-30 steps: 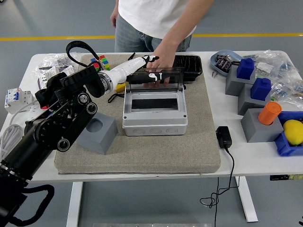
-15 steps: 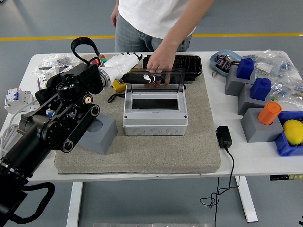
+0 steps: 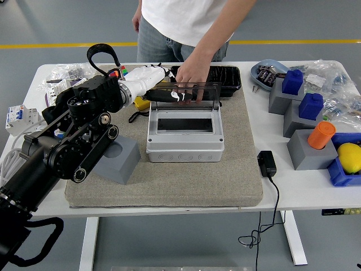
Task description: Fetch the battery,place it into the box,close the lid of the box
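Box (image 3: 185, 132) stands open, lid (image 3: 186, 93) raised.
Left hand (image 3: 151, 76) grips the lid's left edge; a person's hand (image 3: 190, 73) crowds just right.

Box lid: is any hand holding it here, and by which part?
The person's hand reaches down behind the raised lid. The robot's left hand sits by the lid's left end; whether it grasps anything cannot be told.

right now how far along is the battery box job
Done: nothing clearly; no battery shows inside the grey box, though its opening is dark. In hand: the left hand is at the raised lid near its left end, and a person's hand reaches down behind the lid. Left: getting the battery in if it isn't, then closing the lid.
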Robot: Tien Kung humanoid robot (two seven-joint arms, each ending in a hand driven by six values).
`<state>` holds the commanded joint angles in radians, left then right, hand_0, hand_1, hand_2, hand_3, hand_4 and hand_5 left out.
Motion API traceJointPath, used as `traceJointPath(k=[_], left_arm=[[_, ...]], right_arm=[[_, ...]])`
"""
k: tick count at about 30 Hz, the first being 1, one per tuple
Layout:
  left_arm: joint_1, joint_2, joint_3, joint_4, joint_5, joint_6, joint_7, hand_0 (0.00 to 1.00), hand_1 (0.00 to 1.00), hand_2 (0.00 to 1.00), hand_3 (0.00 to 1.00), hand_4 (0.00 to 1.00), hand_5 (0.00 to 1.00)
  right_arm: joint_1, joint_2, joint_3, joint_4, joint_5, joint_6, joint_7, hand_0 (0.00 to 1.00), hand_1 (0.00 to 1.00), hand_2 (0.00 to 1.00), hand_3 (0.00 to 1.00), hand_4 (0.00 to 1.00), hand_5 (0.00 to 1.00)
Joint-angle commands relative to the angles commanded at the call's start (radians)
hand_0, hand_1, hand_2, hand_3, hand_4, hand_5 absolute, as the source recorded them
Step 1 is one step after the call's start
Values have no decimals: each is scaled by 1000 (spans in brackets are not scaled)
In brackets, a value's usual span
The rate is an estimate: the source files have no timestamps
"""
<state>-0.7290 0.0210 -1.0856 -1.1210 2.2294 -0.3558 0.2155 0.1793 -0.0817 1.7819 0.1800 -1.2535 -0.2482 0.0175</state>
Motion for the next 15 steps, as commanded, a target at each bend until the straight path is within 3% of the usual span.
traceJointPath(k=[1, 2, 7, 8, 15], left_arm=[[1, 0, 2, -5, 1, -2, 0, 998, 998, 877, 738, 998, 998], [1, 1, 4, -7, 1, -3, 0, 998, 998, 860, 657, 998, 998], [6, 2, 15, -6, -8, 4, -13, 998, 998, 860, 657, 998, 998], [7, 1, 17, -5, -6, 6, -16, 998, 991, 823, 592, 998, 998], [13, 2, 30, -33, -13, -3, -5, 998, 961, 804, 556, 998, 998]], right_arm=[[0, 0, -1, 0, 1, 0, 0, 832, 816, 769, 809, 998, 998], [-1, 0, -1, 0, 1, 0, -1, 833, 816, 769, 812, 998, 998], [-2, -2, -2, 0, 0, -2, -3, 833, 816, 769, 812, 998, 998], [-2, -2, -2, 0, 1, -2, -3, 832, 817, 769, 811, 998, 998], [-5, -1, -7, 0, 4, -2, -3, 833, 817, 769, 811, 998, 998]])
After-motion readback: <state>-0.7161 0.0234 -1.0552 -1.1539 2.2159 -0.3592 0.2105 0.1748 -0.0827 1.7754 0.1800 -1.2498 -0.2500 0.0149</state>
